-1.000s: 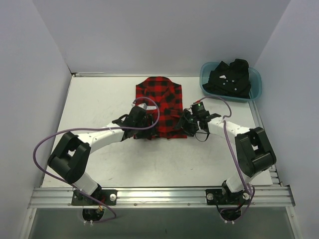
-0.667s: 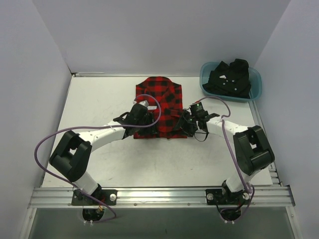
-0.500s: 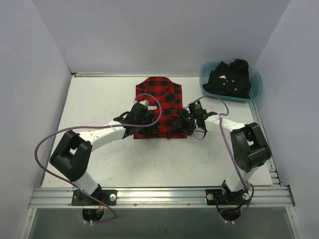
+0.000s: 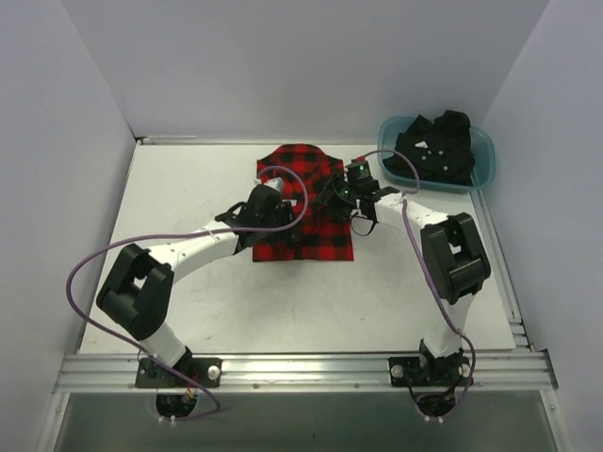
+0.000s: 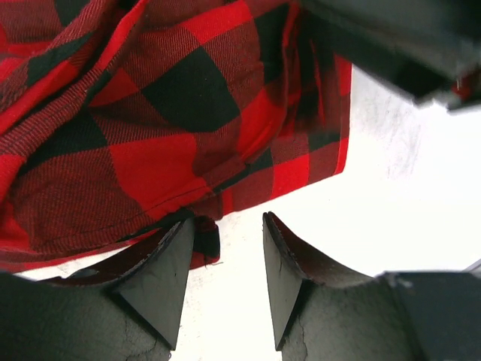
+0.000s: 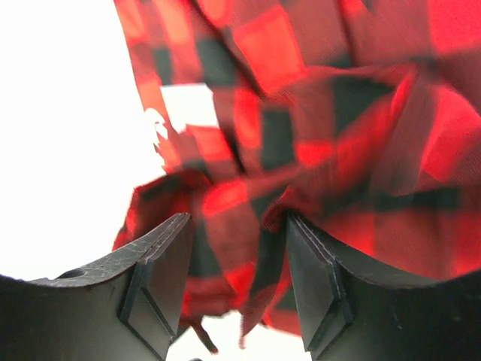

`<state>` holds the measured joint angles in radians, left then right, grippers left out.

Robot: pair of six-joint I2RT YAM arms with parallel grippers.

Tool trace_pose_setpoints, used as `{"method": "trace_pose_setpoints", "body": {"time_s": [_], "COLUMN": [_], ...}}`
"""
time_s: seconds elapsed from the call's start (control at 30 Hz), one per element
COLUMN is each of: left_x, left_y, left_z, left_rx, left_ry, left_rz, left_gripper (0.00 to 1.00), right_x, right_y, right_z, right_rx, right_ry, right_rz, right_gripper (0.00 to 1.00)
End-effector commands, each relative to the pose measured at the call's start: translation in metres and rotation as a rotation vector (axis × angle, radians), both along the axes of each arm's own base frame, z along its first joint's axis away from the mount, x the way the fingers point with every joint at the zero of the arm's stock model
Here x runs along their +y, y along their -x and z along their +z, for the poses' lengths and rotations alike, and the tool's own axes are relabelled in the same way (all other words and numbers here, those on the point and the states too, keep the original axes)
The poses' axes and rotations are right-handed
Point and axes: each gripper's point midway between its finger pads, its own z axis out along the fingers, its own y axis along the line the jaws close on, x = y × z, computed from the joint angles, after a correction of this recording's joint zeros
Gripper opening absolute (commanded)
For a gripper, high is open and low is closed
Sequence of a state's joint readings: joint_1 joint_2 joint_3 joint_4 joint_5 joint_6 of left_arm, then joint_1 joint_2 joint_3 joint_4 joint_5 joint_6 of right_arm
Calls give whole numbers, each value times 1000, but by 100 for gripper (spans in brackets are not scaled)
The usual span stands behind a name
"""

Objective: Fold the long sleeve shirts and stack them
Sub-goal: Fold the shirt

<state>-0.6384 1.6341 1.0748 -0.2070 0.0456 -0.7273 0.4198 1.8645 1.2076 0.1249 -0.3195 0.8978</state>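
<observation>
The red-and-black flannel shirt (image 4: 303, 221) lies folded flat in the middle of the table, collar toward the back. My left gripper (image 4: 283, 209) is low at its left side. In the left wrist view the flannel (image 5: 165, 135) ends at my left gripper (image 5: 229, 218), which is open with bare table in the gap. My right gripper (image 4: 332, 195) is over the shirt's upper right part. It (image 6: 237, 216) stands open with a loose fold of flannel (image 6: 338, 113) between its fingers. The black shirt (image 4: 435, 146) is bunched in the tub.
A teal plastic tub (image 4: 482, 160) stands at the back right corner. White walls close in the table (image 4: 188, 188) on the left, back and right. Purple cables loop from both arms over the near half.
My right gripper has travelled from the shirt's lower right edge up toward its upper right part. My left gripper has edged slightly backward and its jaws have narrowed.
</observation>
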Motion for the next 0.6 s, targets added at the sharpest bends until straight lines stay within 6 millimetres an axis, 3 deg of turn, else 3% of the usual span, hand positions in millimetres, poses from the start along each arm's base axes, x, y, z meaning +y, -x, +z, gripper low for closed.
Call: {"method": "trace_pose_setpoints", "body": {"time_s": [0.0, 0.07, 0.1, 0.13, 0.27, 0.4, 0.43, 0.47, 0.53, 0.57], "left_x": [-6, -5, -5, -4, -1, 4, 5, 6, 7, 6], "left_y": [-17, -20, -23, -26, -36, -50, -53, -58, -64, -70], "left_z": [19, 21, 23, 23, 25, 30, 30, 35, 37, 43], "left_rx": [-50, -54, -58, -60, -59, -71, -67, -72, -82, -95], "left_ry": [20, 23, 25, 25, 33, 42, 46, 57, 58, 63], "left_rz": [-7, -6, -2, 3, 13, 31, 34, 39, 43, 43], "left_gripper": [51, 51, 50, 50, 50, 50, 50, 50, 50, 50], "right_x": [13, 12, 14, 10, -5, -28, -34, -41, -43, -44], "right_y": [-40, -55, -67, -74, -83, -62, -54, -43, -26, -13], "right_z": [30, 34, 51, 54, 85, 100, 114, 100, 107, 94], "right_rx": [-112, -137, -179, -188, -248, -287, -311, -281, -289, -256], "right_ry": [-47, -44, -58, -56, -27, 74, 83, 101, 86, 90], "right_rz": [-14, -20, -18, -26, -3, 26, 22, 27, 48, 67], "right_gripper": [53, 54, 54, 55, 59, 65, 65, 66, 65, 65]}}
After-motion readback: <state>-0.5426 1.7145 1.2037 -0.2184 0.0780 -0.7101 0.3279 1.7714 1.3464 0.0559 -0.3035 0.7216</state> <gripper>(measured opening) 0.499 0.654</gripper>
